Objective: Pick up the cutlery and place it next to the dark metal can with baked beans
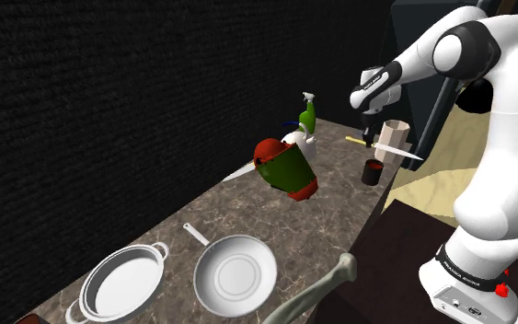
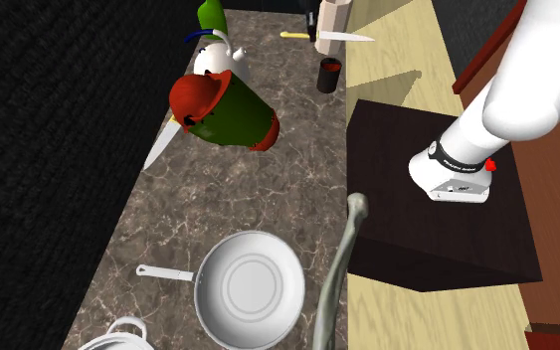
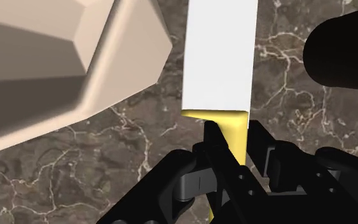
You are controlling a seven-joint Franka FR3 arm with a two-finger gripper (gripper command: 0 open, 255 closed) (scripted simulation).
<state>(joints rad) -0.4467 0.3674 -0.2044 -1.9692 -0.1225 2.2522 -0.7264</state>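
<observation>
one pincer (image 3: 233, 139) clasps the knife (image 3: 219, 57) near the can (image 3: 343, 54), by counter edge (image 1: 351, 216)

White arm (image 1: 491, 175) of rounded glossy links with dark grey joints, black band (image 1: 473, 265) with small white lettering, white base (image 1: 464, 296) bearing a red button (image 1: 502, 290); all-black two-finger gripper (image 3: 236, 137).

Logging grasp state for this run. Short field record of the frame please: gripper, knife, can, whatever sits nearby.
gripper: shut on the knife's yellow handle
knife: white blade, pointing away from the fingers
can: dark, upright on the marble counter, to one side of the blade
beige container: on the blade's other side from the can
knife off the counter: cannot tell
</observation>
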